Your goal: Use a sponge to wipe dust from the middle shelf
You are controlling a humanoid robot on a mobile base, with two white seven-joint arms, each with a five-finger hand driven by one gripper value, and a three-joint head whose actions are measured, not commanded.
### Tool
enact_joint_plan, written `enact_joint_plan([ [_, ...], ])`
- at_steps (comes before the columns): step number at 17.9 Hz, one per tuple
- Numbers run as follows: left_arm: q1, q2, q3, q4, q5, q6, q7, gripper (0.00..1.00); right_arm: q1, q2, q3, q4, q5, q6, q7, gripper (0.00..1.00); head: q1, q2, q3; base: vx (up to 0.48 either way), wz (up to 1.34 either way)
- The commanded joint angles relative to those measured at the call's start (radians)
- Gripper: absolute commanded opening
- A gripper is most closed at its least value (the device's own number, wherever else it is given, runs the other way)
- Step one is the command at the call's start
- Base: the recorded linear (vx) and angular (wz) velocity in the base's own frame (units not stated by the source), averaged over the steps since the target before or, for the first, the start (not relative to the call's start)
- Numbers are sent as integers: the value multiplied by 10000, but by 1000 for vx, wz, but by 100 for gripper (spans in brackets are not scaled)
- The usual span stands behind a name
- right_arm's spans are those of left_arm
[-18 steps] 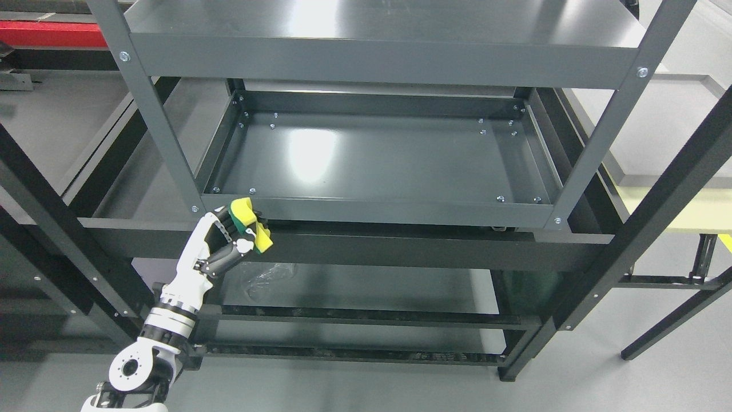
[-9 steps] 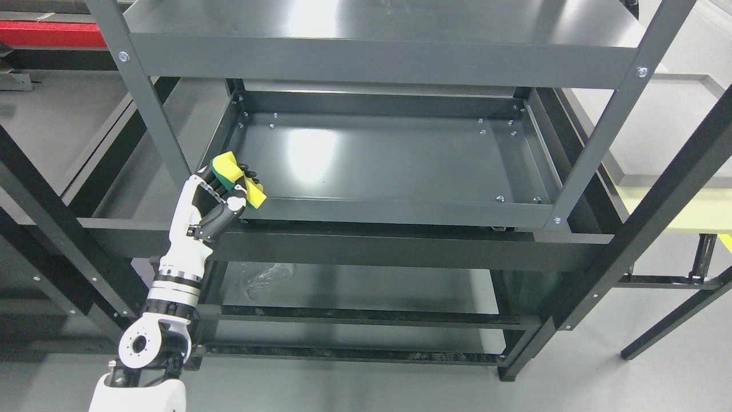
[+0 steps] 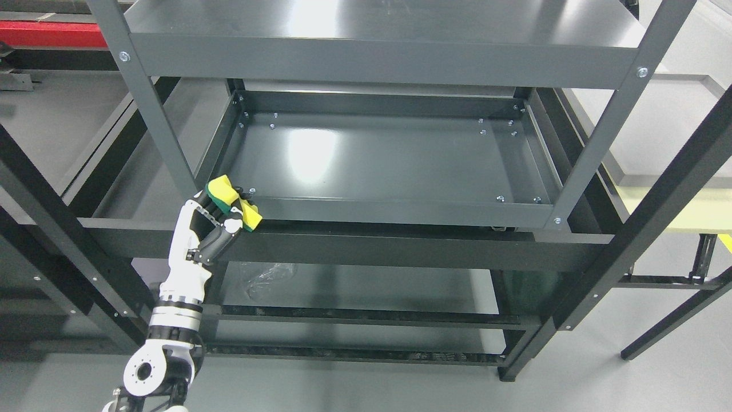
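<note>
We hold the sponge (image 3: 233,202) in our left hand (image 3: 214,226), its fingers (image 3: 213,216) curled tight around it at the front left corner of the middle shelf (image 3: 377,157), just at the front rim. The sponge is bright yellow with a dark green scouring layer, bent into a curve by the grip, with a yellow end sticking out either side.

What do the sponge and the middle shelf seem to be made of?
Sponge: apparently soft foam, matt yellow with a green scrub layer, squeezed in the left hand. Middle shelf: probably painted sheet metal, glossy grey; it shows light glare and bolt heads.
</note>
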Motion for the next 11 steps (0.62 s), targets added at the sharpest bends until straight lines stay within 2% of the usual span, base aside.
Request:
enact_joint_plan([
  [1,788,-34,541,-436,-82,-176,-207,0,1,-175,0,-175,0,723,8,100,0,0,0,0,0],
  [11,805,-34,81,-589,-67,-161,-192,0,1,-175,0,-175,0,723,8,100,0,0,0,0,0],
])
